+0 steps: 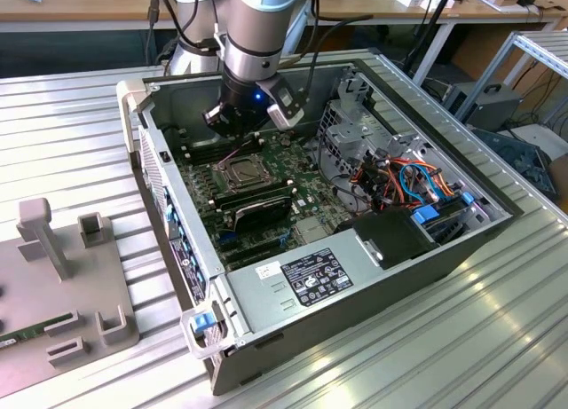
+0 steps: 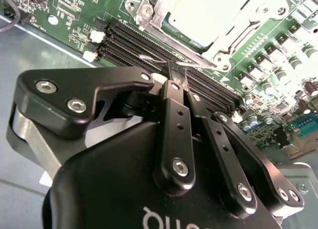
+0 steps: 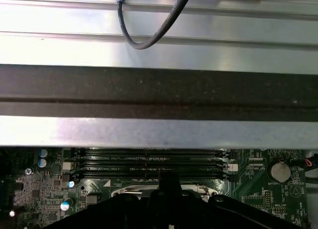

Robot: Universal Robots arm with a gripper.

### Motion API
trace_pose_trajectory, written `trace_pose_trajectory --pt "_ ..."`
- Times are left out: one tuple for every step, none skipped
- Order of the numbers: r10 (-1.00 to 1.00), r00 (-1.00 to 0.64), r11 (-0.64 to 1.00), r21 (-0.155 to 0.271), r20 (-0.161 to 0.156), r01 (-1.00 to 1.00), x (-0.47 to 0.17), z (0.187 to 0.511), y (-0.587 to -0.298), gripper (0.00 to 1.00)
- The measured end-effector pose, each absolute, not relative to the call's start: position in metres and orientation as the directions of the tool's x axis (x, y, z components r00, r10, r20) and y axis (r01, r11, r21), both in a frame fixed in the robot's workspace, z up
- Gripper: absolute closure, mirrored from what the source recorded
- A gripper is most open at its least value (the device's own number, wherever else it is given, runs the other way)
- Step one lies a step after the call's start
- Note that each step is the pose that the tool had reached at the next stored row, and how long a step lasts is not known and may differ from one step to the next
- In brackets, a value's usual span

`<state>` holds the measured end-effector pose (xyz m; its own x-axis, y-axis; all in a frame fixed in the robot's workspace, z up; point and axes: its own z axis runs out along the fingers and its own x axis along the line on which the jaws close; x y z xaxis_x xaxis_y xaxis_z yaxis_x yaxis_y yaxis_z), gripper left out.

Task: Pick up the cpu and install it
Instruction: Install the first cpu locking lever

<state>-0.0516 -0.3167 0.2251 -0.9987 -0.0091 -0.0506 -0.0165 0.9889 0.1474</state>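
Your gripper [image 2: 178, 76] was pressed together, holding nothing visible. The cpu [image 2: 208, 13] already sat in its socket [image 2: 149, 10], at 6 o'clock from the gripper in the exterior view. Locking, I judge, needed careful pressure on the lever [image 2: 149, 57].

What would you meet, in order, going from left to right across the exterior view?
grey fixture plate → processor socket → white label on the power supply → orange and blue cables

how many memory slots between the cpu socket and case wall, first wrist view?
4 memory slots, parallel rows from the case wall to the CPU socket frame. The one nearest the socket is partly hidden behind the fingers.
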Motion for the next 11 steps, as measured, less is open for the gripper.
trace_pose_trajectory --pt "-0.009 -0.999 0.989 0.147 -0.051 -0.017 -0.0513 0.2247 -0.3167 0.89" --pt "-0.009 -0.999 0.989 0.147 -0.05 -0.016 -0.0506 0.2238 -0.3167 0.89" --pt "-0.009 -0.999 0.989 0.147 -0.05 -0.016 -0.0502 0.2232 -0.3167 0.89" --pt "-0.009 -0.999 0.989 0.147 -0.05 -0.016 -0.0493 0.2223 -0.3167 0.89" --pt "-0.009 -0.999 0.989 0.147 -0.05 -0.016 -0.0488 0.2219 -0.3167 0.89" --pt "-0.009 -0.999 0.989 0.147 -0.05 -0.016 -0.0483 0.2215 -0.3167 0.89" --pt "-0.009 -0.999 0.989 0.147 -0.05 -0.016 -0.0478 0.2211 -0.3167 0.89" --pt "-0.009 -0.999 0.989 0.147 -0.05 -0.017 -0.0474 0.2207 -0.3167 0.89" --pt "-0.009 -0.999 0.989 0.147 -0.05 -0.016 -0.047 0.2198 -0.3167 0.89" --pt "-0.009 -0.999 0.989 0.147 -0.051 -0.016 -0.0469 0.2191 -0.3167 0.89" --pt "-0.009 -0.999 0.989 0.147 -0.051 -0.016 -0.0468 0.2182 -0.3167 0.89"
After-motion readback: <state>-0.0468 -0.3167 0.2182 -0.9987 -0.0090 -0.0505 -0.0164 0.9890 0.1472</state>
